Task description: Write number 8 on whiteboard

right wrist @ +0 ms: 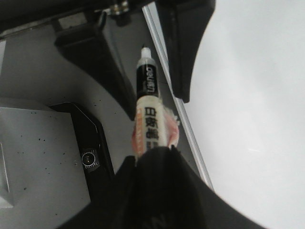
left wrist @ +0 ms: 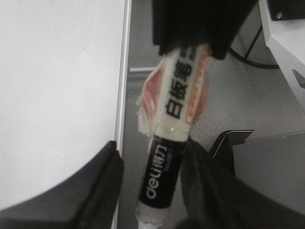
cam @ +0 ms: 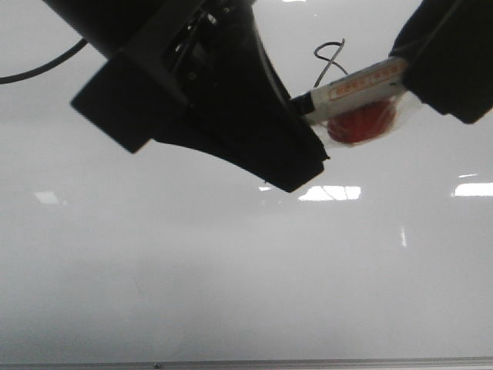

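Observation:
The whiteboard (cam: 231,262) fills the front view. The number 8 (cam: 330,54) is a thin black figure at the top, partly hidden behind the marker. My right gripper (cam: 420,65) is shut on a white marker (cam: 362,81) with a red taped lump under it. In the right wrist view the right gripper (right wrist: 157,155) holds the marker's body (right wrist: 151,121). My left gripper (left wrist: 152,191) is open, its fingers on either side of the marker's black end (left wrist: 159,174). One finger touches that end; the other stands apart. The board's metal frame (left wrist: 121,95) runs beside it.
Bright light reflections (cam: 331,193) lie on the board. Beyond the frame are a grey tabletop (right wrist: 43,71), a grey metal box (right wrist: 33,152) and a black base (right wrist: 88,143). A black cable (cam: 38,73) crosses the top left. The left arm (cam: 192,85) covers the upper middle.

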